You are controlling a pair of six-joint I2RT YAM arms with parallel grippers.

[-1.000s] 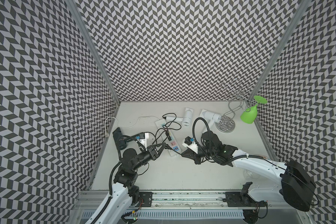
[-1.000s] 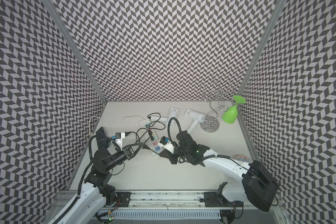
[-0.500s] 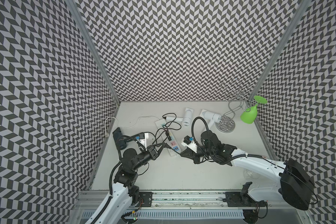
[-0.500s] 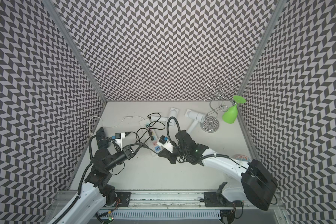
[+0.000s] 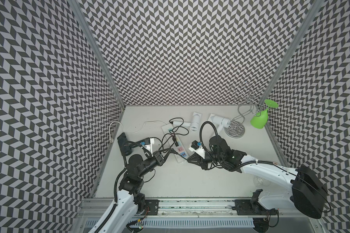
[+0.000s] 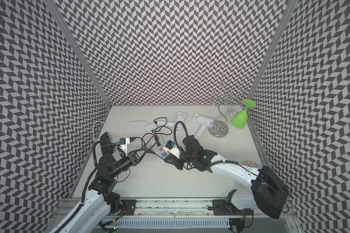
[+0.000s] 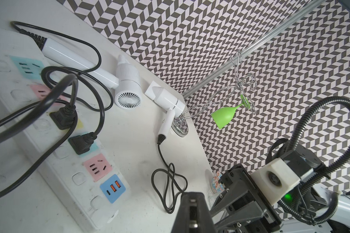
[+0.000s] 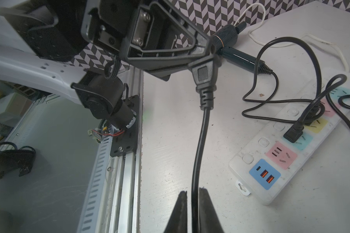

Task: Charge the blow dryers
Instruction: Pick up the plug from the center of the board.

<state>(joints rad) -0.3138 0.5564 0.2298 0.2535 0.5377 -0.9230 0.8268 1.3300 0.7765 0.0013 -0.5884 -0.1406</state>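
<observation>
Two white blow dryers [image 5: 195, 121] [image 5: 218, 121] lie at the back, and a black one [image 5: 124, 144] lies by the left wall. Two black plugs [image 7: 63, 119] [image 7: 82, 143] sit in the white power strip [image 5: 168, 128]. My left gripper [image 5: 171, 150] is shut on a third black plug [image 8: 205, 68], held well above the table beside the strip. That plug's cord [image 8: 198, 145] runs straight to my right gripper [image 8: 192, 193]. The right jaws stand slightly apart around the cord, with a thin gap on one side.
A wire glass stand [image 5: 237, 121] holding a green goblet [image 5: 259, 119] stands at the back right. Loose black cord loops [image 7: 170, 181] lie between the strip and the right arm. A wide, round patterned dish [image 6: 251, 164] sits near the right wall. The metal rail [image 5: 190, 201] edges the front.
My left gripper has closed on the plug. My right gripper, shut on the cord before, has loosened a little. Both arms stayed nearly in place.
</observation>
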